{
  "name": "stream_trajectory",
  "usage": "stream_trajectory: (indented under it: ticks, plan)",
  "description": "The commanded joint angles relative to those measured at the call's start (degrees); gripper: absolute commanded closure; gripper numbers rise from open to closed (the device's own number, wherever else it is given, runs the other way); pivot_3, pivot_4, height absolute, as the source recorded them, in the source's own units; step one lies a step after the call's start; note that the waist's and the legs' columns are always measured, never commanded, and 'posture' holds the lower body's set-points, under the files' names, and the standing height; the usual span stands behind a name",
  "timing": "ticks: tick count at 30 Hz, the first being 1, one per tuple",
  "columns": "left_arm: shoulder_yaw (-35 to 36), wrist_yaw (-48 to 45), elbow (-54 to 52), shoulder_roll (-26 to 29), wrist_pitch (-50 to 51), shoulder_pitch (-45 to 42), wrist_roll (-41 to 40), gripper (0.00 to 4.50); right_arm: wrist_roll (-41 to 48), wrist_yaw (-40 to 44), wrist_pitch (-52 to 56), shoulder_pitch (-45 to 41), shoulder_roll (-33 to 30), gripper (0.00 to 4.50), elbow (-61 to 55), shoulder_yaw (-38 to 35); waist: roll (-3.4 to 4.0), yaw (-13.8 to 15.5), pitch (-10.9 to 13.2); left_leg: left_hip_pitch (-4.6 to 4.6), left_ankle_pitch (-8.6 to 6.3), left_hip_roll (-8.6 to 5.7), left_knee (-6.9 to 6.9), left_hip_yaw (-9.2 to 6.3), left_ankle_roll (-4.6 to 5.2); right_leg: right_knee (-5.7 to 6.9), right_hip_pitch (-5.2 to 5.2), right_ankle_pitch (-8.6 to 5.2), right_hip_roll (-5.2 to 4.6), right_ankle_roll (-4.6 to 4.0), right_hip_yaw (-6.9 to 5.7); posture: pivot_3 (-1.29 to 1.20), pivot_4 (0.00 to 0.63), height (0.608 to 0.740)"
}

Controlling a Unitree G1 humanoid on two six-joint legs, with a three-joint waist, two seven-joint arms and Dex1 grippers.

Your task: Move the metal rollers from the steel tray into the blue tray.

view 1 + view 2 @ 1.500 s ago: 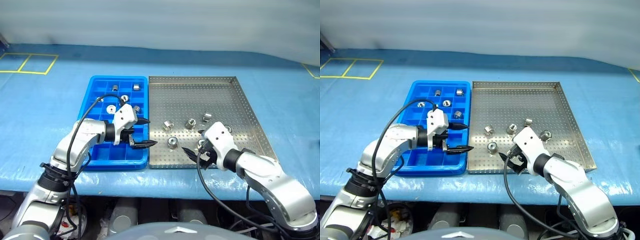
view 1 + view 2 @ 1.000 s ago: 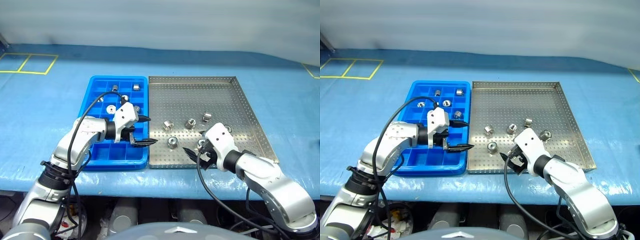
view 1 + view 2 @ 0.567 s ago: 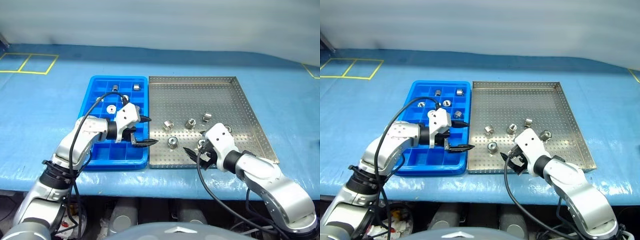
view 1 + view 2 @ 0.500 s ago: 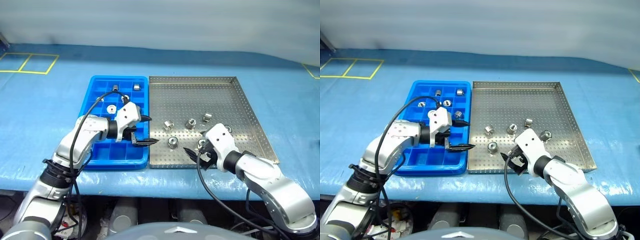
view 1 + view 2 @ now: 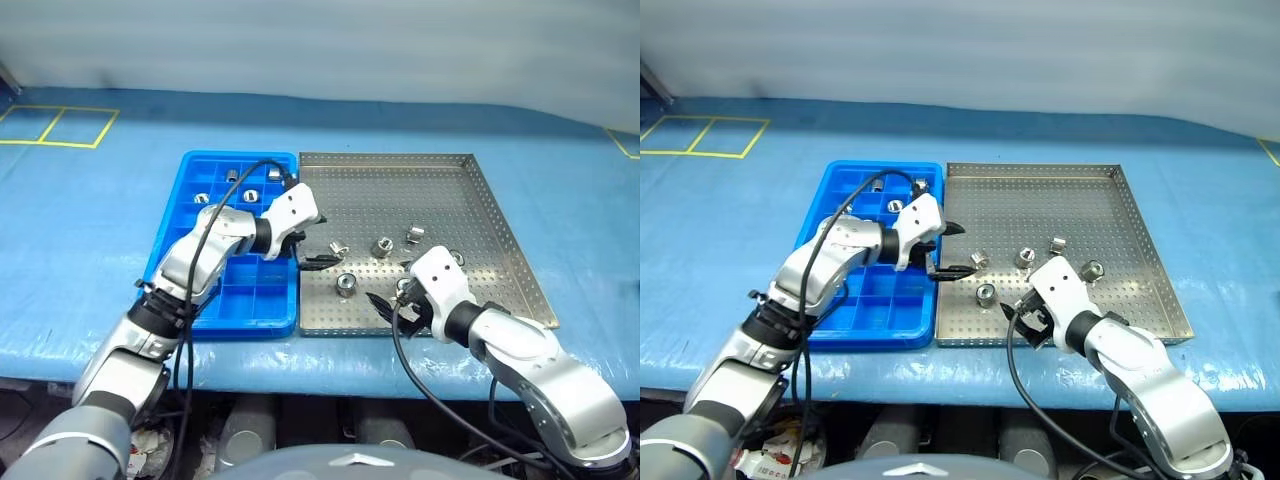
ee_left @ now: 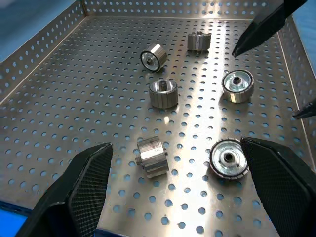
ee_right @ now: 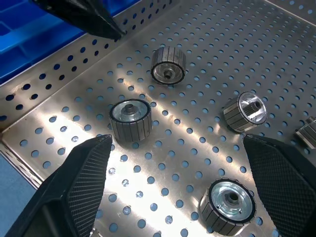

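Left hand (image 5: 313,250) has swung over steel tray (image 5: 480,205), spread empty.

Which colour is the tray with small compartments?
Bright blue tray; the left eye view shows it best.

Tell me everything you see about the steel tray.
The steel tray is a large rectangular silver-grey metal tray with low rims and a floor perforated by rows of small holes. It lies flat on the blue table cover, its left rim against the blue tray. Six metal rollers lie scattered in its near half.
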Motion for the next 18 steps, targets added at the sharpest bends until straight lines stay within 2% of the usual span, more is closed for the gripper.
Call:
stream_trajectory:
  ticks: [1,9,12,18]
  plan:
    - [-1.91,2.35,6.55,-4.03,-1.90,-3.72,3.32,0.00,-0.45,-0.76,-1.33,-0.71,0.92,0.03,-1.27,0.37,0.00,-0.03,0.00,0.00,0.00,-0.01,0.00,0.01,0.00,0.00,0.00,0.00,0.00,0.00,0.00,0.09,0.150,0.740]
    - [-2.78,6.05,20.74,-10.52,-5.47,-7.60,8.02,0.00,-0.78,-2.55,-1.19,1.36,2.32,0.03,-2.63,-0.42,0.00,-0.49,0.00,-0.02,0.00,0.00,-0.01,0.01,0.01,0.02,-0.02,0.00,0.03,0.00,0.01,0.07,0.150,0.740]
    - [-3.88,5.88,23.03,-10.64,-6.96,-8.10,10.37,0.59,-0.86,-3.08,-1.21,1.82,2.64,0.00,-2.88,-0.52,0.00,-0.56,0.00,-0.02,0.00,0.00,0.00,0.02,0.01,0.02,-0.02,0.01,0.02,0.01,0.02,0.05,0.150,0.740]
    - [-4.08,3.54,24.34,-10.21,-8.11,-8.14,12.14,2.62,-1.15,-3.41,-1.28,1.90,3.32,0.00,-2.79,-0.65,0.00,-0.81,0.00,0.01,0.00,0.02,0.01,0.00,0.01,0.05,-0.02,0.01,0.03,0.00,0.04,0.06,0.150,0.740]
